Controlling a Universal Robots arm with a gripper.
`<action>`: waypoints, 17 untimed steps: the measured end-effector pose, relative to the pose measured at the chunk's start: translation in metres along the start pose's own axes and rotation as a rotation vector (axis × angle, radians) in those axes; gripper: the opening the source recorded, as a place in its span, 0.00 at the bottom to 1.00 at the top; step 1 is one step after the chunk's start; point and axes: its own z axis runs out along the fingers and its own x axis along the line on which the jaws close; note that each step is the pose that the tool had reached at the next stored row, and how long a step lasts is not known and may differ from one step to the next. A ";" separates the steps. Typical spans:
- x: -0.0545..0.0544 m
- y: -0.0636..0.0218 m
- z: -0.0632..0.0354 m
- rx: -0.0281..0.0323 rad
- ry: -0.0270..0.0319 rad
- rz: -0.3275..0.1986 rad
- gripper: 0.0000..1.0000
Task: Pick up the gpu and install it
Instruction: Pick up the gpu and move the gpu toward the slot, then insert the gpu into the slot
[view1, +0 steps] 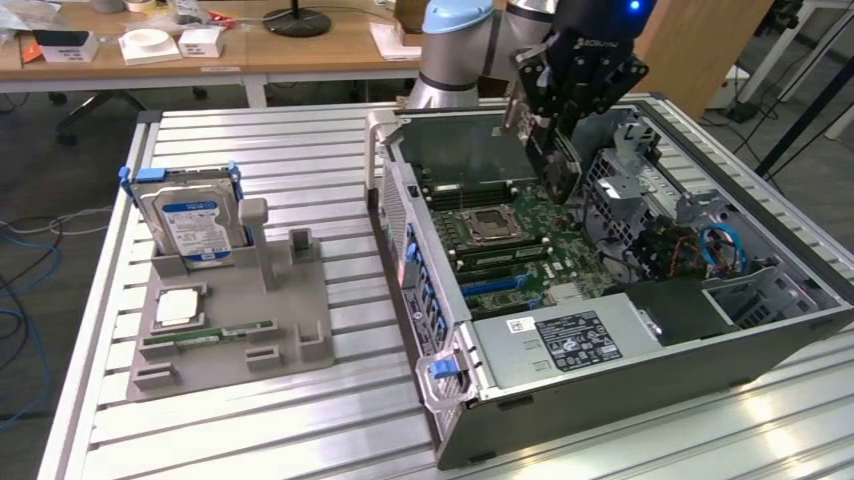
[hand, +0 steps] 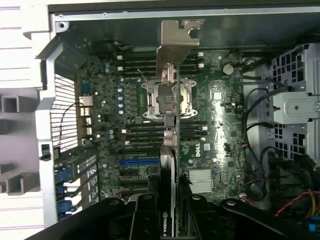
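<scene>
**Hold:** The hand (view1: 550, 125) is clamped on the gpu (view1: 555, 168). The card hangs edge-down beneath it, over the open computer case (view1: 614, 385) and clear of the motherboard (view1: 527, 245) below. In the wrist view the gpu (hand: 169, 150) runs away from the hand (hand: 168, 222), with its metal bracket (hand: 176, 45) at the far end.

**Risks, as judged:**
- A tilted card could miss its slot or strike the CPU socket (view1: 487, 225).
- The bracket could catch the case's rear wall.
- A slack grip could let the card slip.

**Surroundings:** The slatted aluminium surface (view1: 267, 425) also carries a grey holder (view1: 300, 345) with a hard drive (view1: 194, 225), well off to the hand's side. Wooden desks (view1: 320, 50) stand beyond.
</scene>
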 end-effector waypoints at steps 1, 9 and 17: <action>-0.001 0.0000 0.0000 0.0000 0.0002 0.000 0.26; -0.001 0.0001 0.0000 -0.0001 0.0002 0.000 0.26; -0.001 0.0001 0.0000 -0.0002 0.0002 -0.002 0.26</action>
